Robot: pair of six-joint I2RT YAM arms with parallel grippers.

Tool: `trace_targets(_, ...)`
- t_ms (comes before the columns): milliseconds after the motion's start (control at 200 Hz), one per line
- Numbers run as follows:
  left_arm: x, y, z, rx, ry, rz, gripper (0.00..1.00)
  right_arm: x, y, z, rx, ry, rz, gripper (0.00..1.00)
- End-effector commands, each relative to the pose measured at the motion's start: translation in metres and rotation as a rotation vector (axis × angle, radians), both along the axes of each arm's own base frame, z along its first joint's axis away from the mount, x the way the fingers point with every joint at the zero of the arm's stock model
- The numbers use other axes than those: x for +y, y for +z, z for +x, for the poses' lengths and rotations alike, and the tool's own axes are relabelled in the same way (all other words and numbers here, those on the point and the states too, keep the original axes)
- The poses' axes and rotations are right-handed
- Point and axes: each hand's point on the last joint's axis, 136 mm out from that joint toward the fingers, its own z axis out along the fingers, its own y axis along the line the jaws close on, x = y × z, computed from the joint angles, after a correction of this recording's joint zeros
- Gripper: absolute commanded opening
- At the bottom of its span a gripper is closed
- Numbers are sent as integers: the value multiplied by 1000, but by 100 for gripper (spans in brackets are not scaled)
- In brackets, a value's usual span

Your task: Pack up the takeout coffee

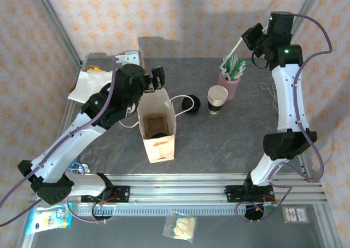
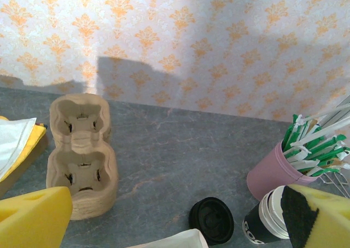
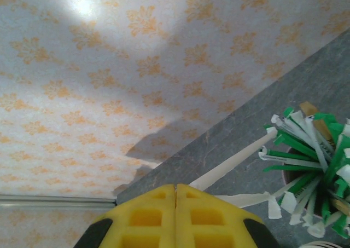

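The takeout coffee cup [image 1: 217, 99], white with a dark lower band, stands uncovered right of centre; its black lid [image 1: 188, 104] lies on the table to its left. Both also appear in the left wrist view, the cup [image 2: 265, 225] and the lid [image 2: 212, 219]. My left gripper [image 1: 156, 77] hovers open above the back rim of the upright white paper bag [image 1: 157, 128], with nothing between its yellow fingers [image 2: 33, 218]. My right gripper [image 1: 247, 40] is raised above the pink straw cup [image 1: 231, 79], shut on a white wrapped straw [image 3: 232, 165].
A brown pulp cup tray [image 2: 82, 155] lies at the back left beside white napkins [image 1: 86, 86]. White rope handles loop out at the sides of the bag. Patterned walls close the back and sides. Small packets [image 1: 180, 227] lie on the front ledge.
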Motion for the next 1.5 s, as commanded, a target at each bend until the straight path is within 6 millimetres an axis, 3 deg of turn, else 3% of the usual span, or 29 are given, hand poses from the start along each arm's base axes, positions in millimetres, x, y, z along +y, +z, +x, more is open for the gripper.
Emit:
trace_targets(0,6,7,-3,-17,6,-3,99,-17,14,-12,-22,-64,-6,0)
trace_targets(325,4,7,-2,-18,1,-11,99,-21,40,-24,-76,-68,2,0)
trace_targets(530,5,7,-3,-18,2,-10,99,-23,36,-27,-65,-75,-10,0)
trace_targets(841,5,7,-3,-19,1,-13,99,-16,13,-13,-23,-35,6,0)
trace_targets(1061,7,7,-4,-21,6,-8,99,-17,7,-3,-17,-35,-6,0)
trace_targets(1496,7,4,-2,-19,7,-4,99,-16,-31,10,63,-19,-22,0)
